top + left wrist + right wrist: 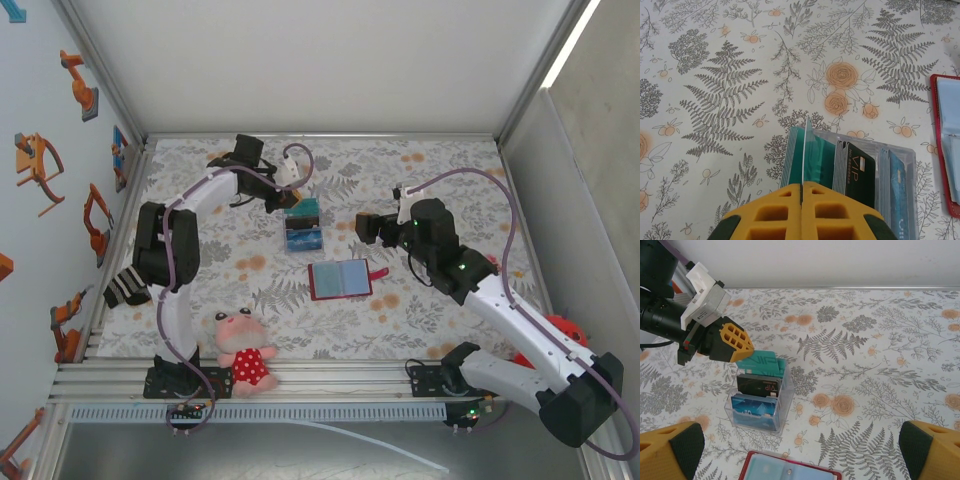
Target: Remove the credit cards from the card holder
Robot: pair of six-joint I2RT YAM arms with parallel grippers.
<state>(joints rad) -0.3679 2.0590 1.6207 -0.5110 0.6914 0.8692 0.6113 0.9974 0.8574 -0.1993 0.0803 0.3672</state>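
Observation:
The card holder [340, 279], a red wallet, lies open and flat mid-table, its bluish pockets facing up; it also appears in the right wrist view [790, 471] and the left wrist view [946, 145]. My left gripper [290, 196] [801, 186] [742, 347] is shut on the top edge of a teal credit card [804, 150] [758, 363]. That card stands upright, its lower part in the back slot of a clear card box [303, 226] [785, 400]. My right gripper [365, 228] [800, 445] hangs open just right of the box and beyond the wallet, holding nothing.
The clear box also holds other teal cards, a black VIP card [758, 385] and blue cards [754, 412]. A plush toy in a red dress [244, 352] lies at the near edge by the left arm's base. Walls close in the table on the left, back and right.

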